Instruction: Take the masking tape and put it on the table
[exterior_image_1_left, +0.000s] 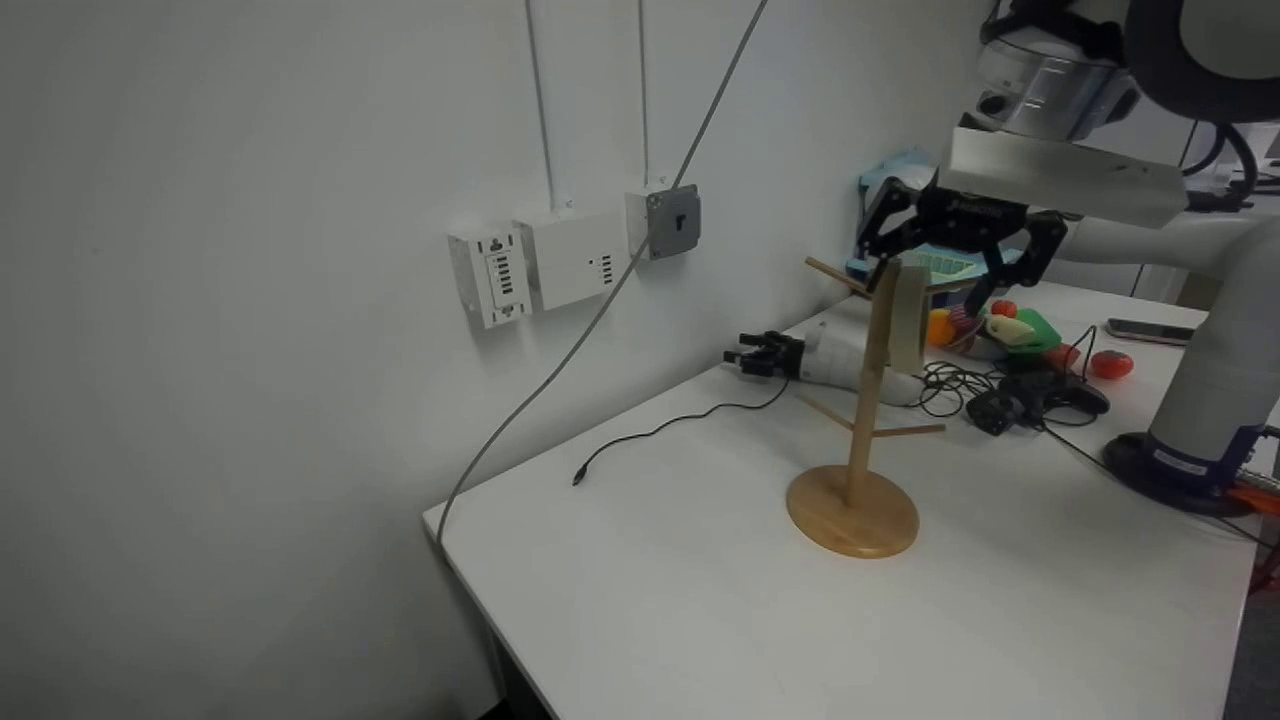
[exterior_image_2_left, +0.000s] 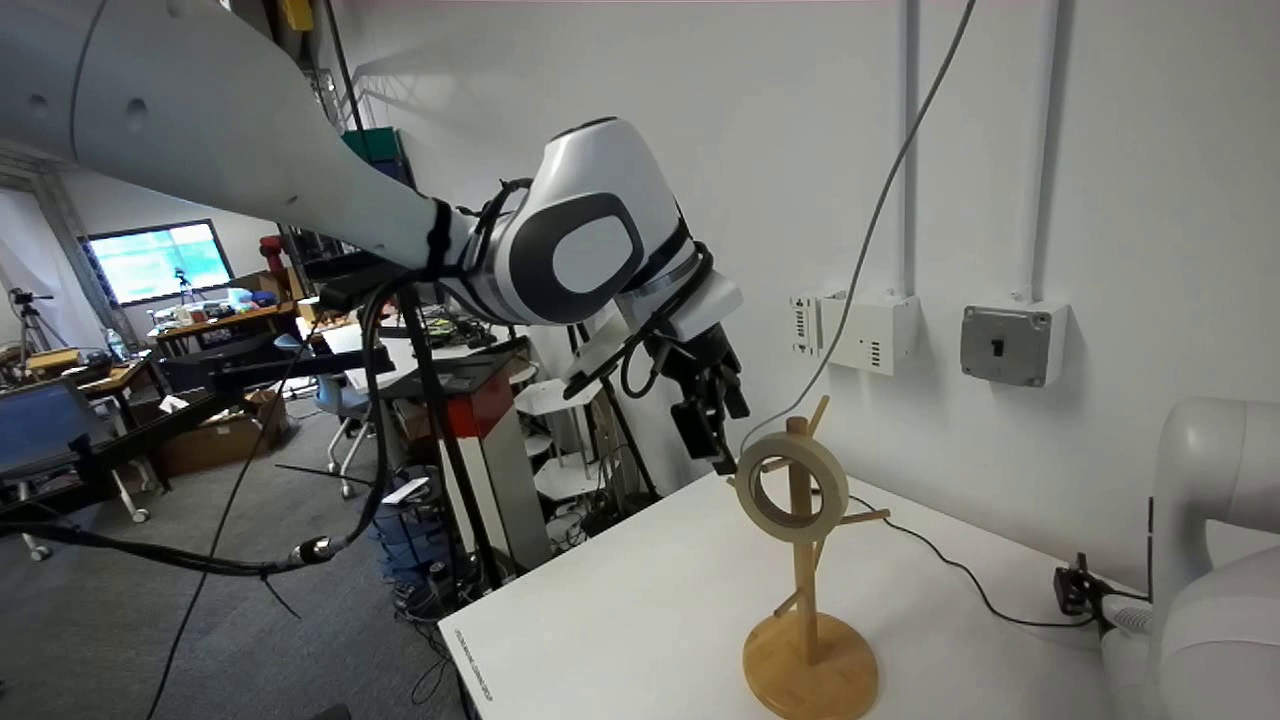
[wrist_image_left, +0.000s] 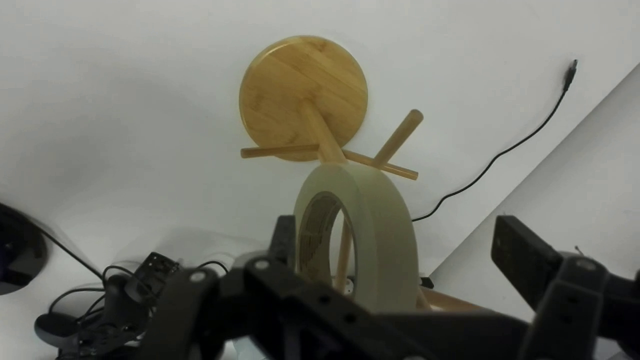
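While there's tons of bare table (exterior_image_1_left: 650, 610) inside the lower-left edge in an exterior view, masking tape (exterior_image_1_left: 907, 325) hangs edge-on, long axis near-vertical; gripper (exterior_image_1_left: 924, 296) jaws apart.

Your masking tape (wrist_image_left: 385, 235) hangs on the peg stand (exterior_image_1_left: 867, 415) on the table (exterior_image_1_left: 650, 580); a cable (wrist_image_left: 500, 154) lies between stand and wall (exterior_image_1_left: 250, 300). In the wrist view, your fingers (wrist_image_left: 520, 257) flank the tape.
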